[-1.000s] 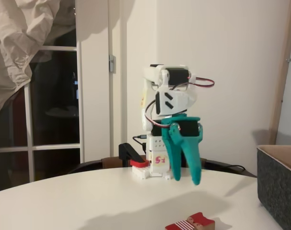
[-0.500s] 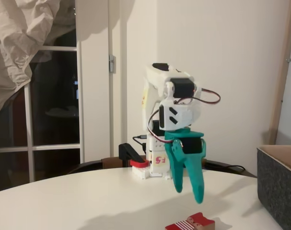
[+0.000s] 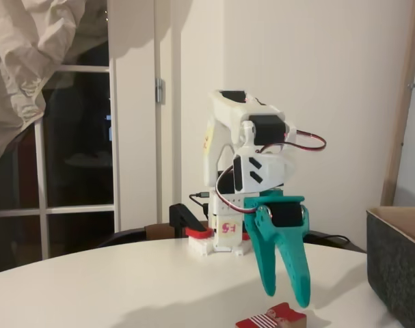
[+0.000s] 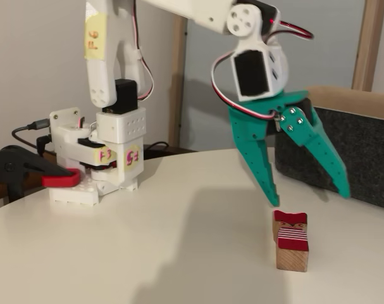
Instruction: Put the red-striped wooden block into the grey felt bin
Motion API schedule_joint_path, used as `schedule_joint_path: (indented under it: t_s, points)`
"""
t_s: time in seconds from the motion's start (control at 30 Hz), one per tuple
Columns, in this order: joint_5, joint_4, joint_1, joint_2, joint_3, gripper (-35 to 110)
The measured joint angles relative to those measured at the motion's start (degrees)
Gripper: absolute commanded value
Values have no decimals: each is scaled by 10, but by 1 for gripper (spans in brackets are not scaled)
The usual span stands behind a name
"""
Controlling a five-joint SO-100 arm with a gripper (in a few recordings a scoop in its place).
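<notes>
The teal end effector (image 4: 304, 195) hangs above the white worktop (image 4: 147, 253), fingers spread wide and pointing down, nothing between them. Right under it lies the red-striped wooden block (image 4: 291, 241), flat on the worktop, striped face up, clear of both fingertips. In a fixed view the block (image 3: 271, 318) sits at the bottom edge, just below the lower fingertip. The grey felt bin (image 4: 359, 149) stands close behind the block, near the end effector.
</notes>
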Motion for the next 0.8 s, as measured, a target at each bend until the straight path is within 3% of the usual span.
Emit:
schedule_joint_path:
  t_s: [0.8]
  points:
    - [-11, 0, 41, -91, -13, 32]
